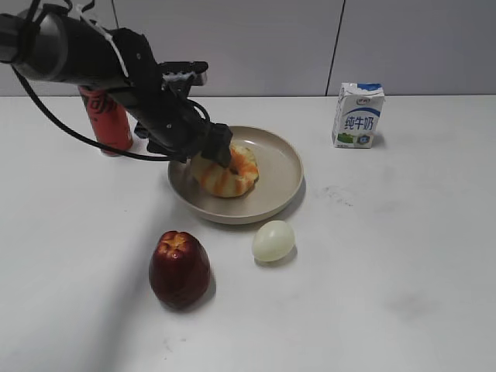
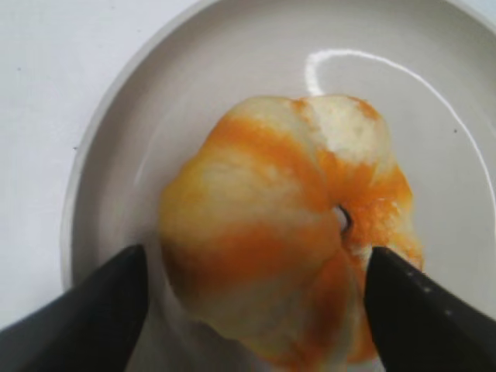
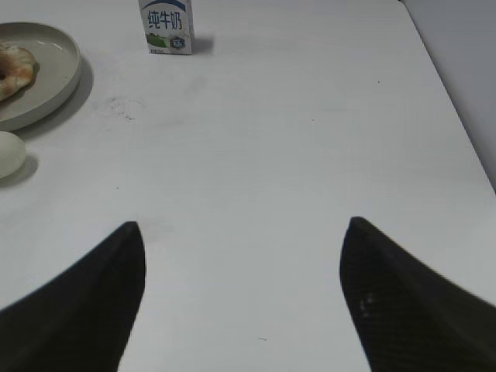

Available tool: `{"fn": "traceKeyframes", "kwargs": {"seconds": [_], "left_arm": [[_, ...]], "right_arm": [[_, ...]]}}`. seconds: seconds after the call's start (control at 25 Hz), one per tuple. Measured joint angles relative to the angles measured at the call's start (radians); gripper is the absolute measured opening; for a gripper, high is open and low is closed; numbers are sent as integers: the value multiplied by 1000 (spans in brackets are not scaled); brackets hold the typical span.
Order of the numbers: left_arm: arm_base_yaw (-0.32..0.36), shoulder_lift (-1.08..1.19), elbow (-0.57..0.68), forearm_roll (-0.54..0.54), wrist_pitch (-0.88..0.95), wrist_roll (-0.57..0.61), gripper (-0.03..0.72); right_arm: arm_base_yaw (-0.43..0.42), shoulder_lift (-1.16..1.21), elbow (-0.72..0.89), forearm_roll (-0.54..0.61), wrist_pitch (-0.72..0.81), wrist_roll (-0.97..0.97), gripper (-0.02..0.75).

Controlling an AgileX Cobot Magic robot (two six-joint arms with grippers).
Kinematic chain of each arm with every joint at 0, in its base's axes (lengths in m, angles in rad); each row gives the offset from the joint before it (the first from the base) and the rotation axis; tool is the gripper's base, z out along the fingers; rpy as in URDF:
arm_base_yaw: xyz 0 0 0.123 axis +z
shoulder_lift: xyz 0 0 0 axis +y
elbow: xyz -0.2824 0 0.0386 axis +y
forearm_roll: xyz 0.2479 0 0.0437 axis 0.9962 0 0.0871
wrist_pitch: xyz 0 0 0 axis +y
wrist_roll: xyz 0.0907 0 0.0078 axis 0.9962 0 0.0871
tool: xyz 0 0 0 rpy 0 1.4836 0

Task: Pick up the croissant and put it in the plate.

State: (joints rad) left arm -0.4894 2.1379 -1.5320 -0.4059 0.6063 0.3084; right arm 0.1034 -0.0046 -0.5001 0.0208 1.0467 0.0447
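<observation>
Both fingers of your left gripper [image 2: 252,310] stand parted beside the croissant [image 2: 291,232], apparently released, while it rests in the plate [image 1: 283,167] toward the desk's far edge, so lift straight up without nudging it; your right gripper [image 3: 240,302] idles open.

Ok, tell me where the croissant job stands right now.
Done: the croissant already sits inside the plate. In hand: the left gripper is at the croissant, its fingers spread to either side with a gap showing in the left wrist view, so it looks released. Left: pull that arm clear. The right gripper hangs open over bare table, not involved.
</observation>
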Motion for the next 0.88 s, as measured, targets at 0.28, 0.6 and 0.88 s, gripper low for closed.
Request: {"fn": "traceKeyframes", "kwargs": {"seconds": [0.28,0.6,0.88], "left_arm": [[0,-239,-1,34,170,0,669],[23,-555,-1,258,455,-139,634],[147,-764,57,355,599,-197,620]], "right_arm": [[0,0,0,0,0,0,593],[0,0,0,0,0,0,593],[0,0,0,0,0,0,593]]}}
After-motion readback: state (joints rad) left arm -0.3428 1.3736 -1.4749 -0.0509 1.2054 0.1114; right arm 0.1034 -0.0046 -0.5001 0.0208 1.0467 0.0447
